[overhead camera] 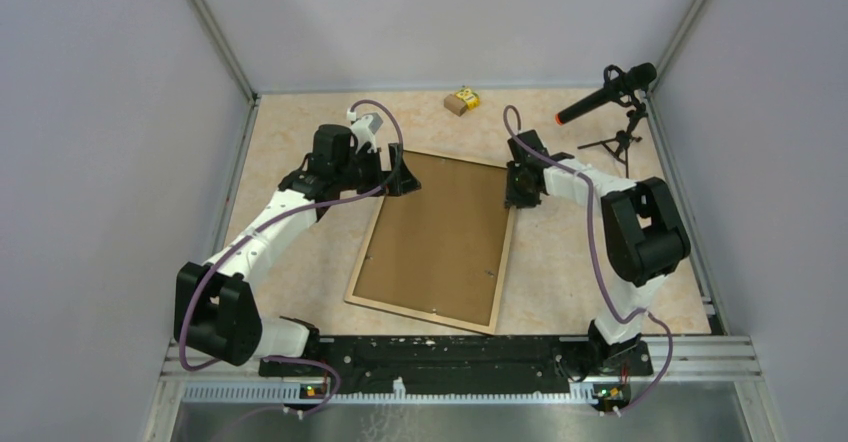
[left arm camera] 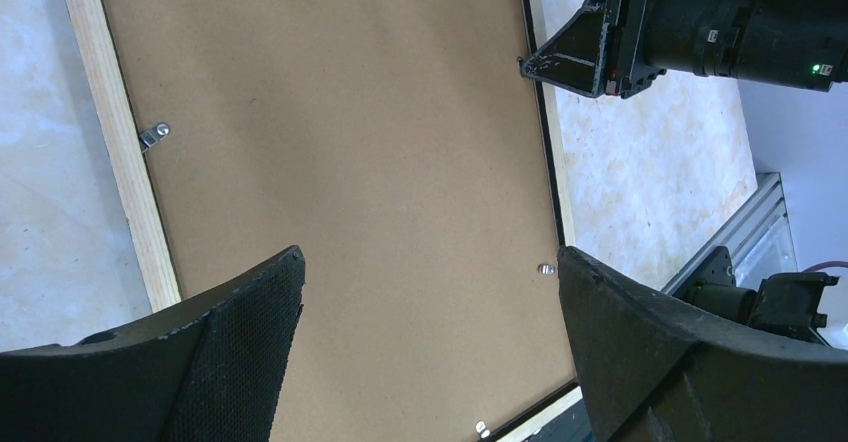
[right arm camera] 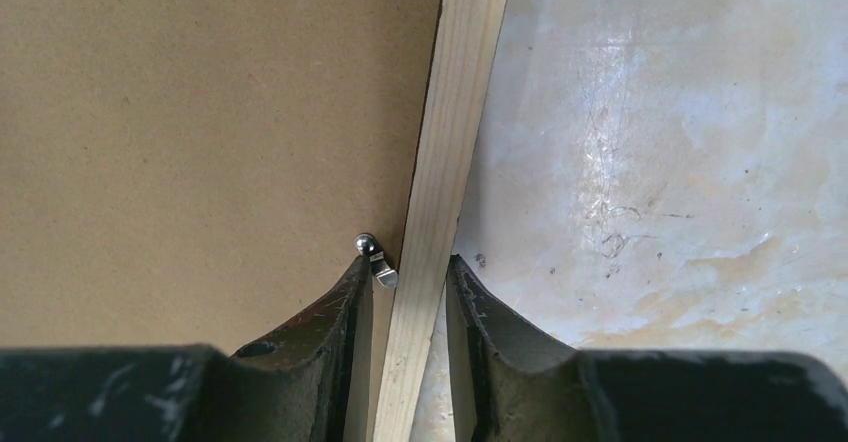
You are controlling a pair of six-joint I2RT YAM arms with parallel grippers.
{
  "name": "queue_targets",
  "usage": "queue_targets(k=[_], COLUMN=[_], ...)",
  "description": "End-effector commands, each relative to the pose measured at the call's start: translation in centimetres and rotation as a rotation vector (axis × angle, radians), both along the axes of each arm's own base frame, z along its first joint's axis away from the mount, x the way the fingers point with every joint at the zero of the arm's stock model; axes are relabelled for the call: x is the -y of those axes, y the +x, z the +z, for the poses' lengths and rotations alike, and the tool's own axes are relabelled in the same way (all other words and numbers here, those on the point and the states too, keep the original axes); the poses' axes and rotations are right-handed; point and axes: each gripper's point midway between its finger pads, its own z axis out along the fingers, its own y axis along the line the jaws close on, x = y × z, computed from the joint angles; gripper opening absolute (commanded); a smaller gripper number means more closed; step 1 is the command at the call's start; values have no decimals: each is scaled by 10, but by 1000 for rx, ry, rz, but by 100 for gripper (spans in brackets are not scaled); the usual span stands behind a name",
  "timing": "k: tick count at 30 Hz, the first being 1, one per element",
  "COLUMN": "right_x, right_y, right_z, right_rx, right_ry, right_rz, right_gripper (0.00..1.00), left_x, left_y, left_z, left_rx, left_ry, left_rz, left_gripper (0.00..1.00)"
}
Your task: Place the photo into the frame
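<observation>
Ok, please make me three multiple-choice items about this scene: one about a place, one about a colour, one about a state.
1. Where on the frame are the right tool's fingers?
A. over its middle
B. at its near edge
C. on either side of a wooden side rim

2. What colour is the board inside the frame?
A. white
B. brown
C. green

3. How is the left tool?
A. open, holding nothing
B. shut tight, empty
C. shut on the rim

Answers: 1 C, the right wrist view shows one finger on each side of the rim. 2 B, it is plain brown in every view. 3 A, its fingers stand wide apart above the board.
</observation>
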Motion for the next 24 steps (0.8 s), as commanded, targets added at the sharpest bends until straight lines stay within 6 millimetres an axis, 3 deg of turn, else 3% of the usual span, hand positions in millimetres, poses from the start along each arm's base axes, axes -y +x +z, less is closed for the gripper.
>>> queue_targets(k=[1, 16, 24], right_x=[11, 19, 2], right_y=[12, 16, 15], right_z=[-15, -17, -10], right_rx=[26, 97, 119], right_ry=[-99, -358, -398], right_rz=[78, 366, 445], right_gripper=[0, 0, 0], left_x=[2, 0, 3], left_y=[6, 8, 6], left_z=[5, 3, 3], left_rx=[39, 33, 29], left_ry=[-15, -21, -35], left_rz=[-14, -5, -18], left_gripper=[98, 98, 98])
